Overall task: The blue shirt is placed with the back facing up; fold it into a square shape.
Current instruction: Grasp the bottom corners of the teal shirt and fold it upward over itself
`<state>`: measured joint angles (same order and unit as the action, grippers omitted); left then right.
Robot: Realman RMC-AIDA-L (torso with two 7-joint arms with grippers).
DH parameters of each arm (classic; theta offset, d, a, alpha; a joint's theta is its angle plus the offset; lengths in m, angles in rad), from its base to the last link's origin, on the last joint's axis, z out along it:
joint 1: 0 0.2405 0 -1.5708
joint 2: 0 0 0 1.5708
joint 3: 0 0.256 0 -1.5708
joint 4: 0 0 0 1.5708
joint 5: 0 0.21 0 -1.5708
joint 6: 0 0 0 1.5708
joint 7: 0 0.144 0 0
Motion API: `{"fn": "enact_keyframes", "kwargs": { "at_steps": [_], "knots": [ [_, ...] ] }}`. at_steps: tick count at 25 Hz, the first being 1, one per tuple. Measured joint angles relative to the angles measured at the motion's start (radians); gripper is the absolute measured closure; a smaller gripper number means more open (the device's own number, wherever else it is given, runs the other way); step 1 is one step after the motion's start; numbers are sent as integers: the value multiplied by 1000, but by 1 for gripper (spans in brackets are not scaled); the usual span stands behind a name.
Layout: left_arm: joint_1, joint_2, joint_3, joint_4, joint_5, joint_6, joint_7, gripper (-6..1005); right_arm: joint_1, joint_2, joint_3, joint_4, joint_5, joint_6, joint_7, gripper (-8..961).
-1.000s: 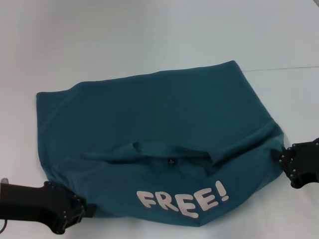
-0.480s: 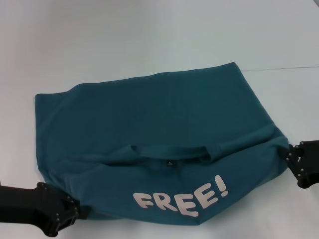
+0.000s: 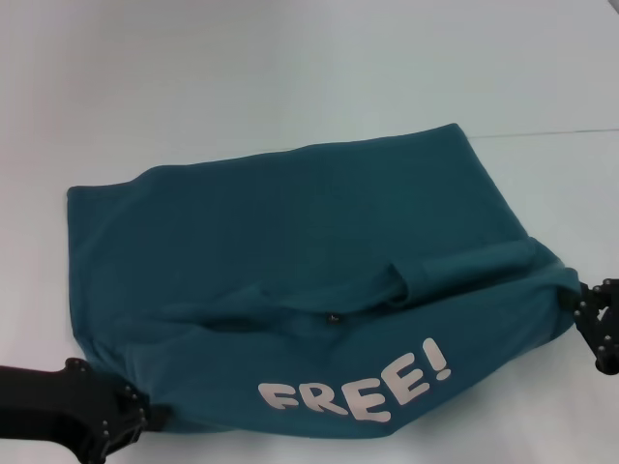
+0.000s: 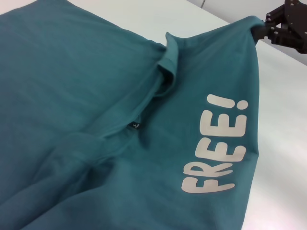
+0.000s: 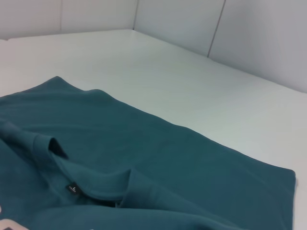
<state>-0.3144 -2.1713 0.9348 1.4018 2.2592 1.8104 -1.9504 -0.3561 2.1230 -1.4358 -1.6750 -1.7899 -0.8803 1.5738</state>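
The blue shirt (image 3: 290,222) lies spread over the white table, its near part turned over so the cream "FREE!" letters (image 3: 353,391) face up. The collar with a small black label (image 3: 332,316) sits at the fold's middle. My left gripper (image 3: 145,418) is at the near left corner, shut on the fabric. At the near right corner my right gripper (image 3: 578,307) pinches the other end, which rises toward it. In the left wrist view the shirt (image 4: 72,86) fills the frame, with the right gripper (image 4: 268,29) holding its far corner. The right wrist view shows the shirt, the table and the wall panels.
The white table (image 3: 290,68) stretches bare beyond the shirt's far edge. A thin seam line (image 3: 561,131) crosses the table at the far right. Pale wall panels (image 5: 192,19) stand behind the table in the right wrist view.
Both grippers have risen a little, the right one also moving right. The lettered flap followed them and the fabric near the collar has stretched and shifted.
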Motion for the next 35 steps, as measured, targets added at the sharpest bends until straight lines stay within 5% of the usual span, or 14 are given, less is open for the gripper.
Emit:
{"fn": "enact_keyframes", "kwargs": {
  "at_steps": [20,35],
  "knots": [
    [-2,-1,-6,66,-16,-11,-33,996,54,-11,10,-9,8,25,37,917],
    [-17,4,-16,66,-61,-203,-29,997,183,-21,36,5,-62,104,128,917]
  ]
}}
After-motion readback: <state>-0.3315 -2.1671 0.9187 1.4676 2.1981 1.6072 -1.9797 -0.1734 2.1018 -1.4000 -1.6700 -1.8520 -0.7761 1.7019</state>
